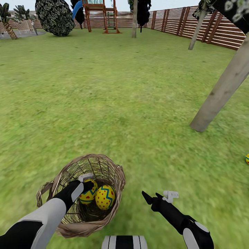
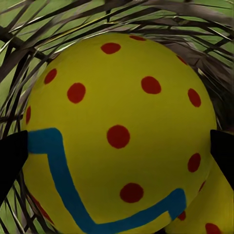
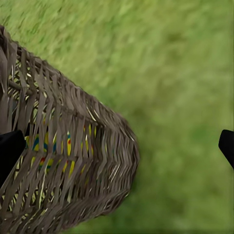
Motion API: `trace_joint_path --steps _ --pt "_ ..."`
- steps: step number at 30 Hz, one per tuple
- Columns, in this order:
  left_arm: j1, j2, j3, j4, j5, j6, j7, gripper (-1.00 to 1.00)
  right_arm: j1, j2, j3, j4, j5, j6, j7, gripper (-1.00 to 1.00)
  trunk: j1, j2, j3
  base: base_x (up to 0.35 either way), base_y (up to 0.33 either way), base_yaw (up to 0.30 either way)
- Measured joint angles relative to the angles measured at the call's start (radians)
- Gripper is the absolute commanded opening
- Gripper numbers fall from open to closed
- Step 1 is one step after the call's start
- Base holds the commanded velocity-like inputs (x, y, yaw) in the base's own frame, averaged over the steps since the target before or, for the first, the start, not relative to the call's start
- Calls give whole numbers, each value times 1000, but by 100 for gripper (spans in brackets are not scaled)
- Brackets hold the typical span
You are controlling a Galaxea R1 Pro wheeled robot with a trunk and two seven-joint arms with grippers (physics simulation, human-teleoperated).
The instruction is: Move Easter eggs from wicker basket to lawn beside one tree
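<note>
The wicker basket [image 1: 114, 173] stands on the lawn [image 1: 114, 103] close in front of me. Two Easter eggs lie inside it, one [image 1: 104, 197] in plain sight and the other [image 1: 90, 193] under my left gripper [image 1: 88, 186]. That gripper reaches down into the basket and is open, with its fingertips [image 2: 10, 161] on either side of the big yellow egg [image 2: 117, 131]. The second egg [image 2: 214, 214] peeks out beside it. A third egg [image 1: 247, 158] rests on the grass near the pale tree trunk [image 1: 221, 93]. My right gripper [image 1: 152, 196] hovers open and empty beside the basket [image 3: 63, 161].
A slatted wooden fence [image 1: 207, 27] runs along the right and back. Further trees [image 1: 134, 19], a bush [image 1: 55, 15] and a playset [image 1: 102, 15] stand far off. Open grass stretches between the basket and the near trunk.
</note>
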Motion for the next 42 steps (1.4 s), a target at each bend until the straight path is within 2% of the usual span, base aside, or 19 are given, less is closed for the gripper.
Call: trace_joint_path --steps 23,25,30,38,42 --pt "0 -1 0 -4 -3 -1 2 -100 0 0 0 0 -1 0 0 100 0 0 0 -6 0 0" --pt "0 -1 0 -4 -2 -1 3 -100 0 0 0 0 -2 0 0 100 -1 0 8 0 0 0" --pt "0 0 0 -6 -1 0 3 -100 0 0 0 0 -3 0 0 100 -1 1 8 0 0 0" --pt "0 0 -1 -5 -2 7 5 -100 0 0 0 0 -3 0 0 100 -4 2 31 0 0 0" --pt "0 0 -1 -5 -4 10 4 -100 0 0 0 0 -3 0 -1 100 -4 2 31 0 0 0"
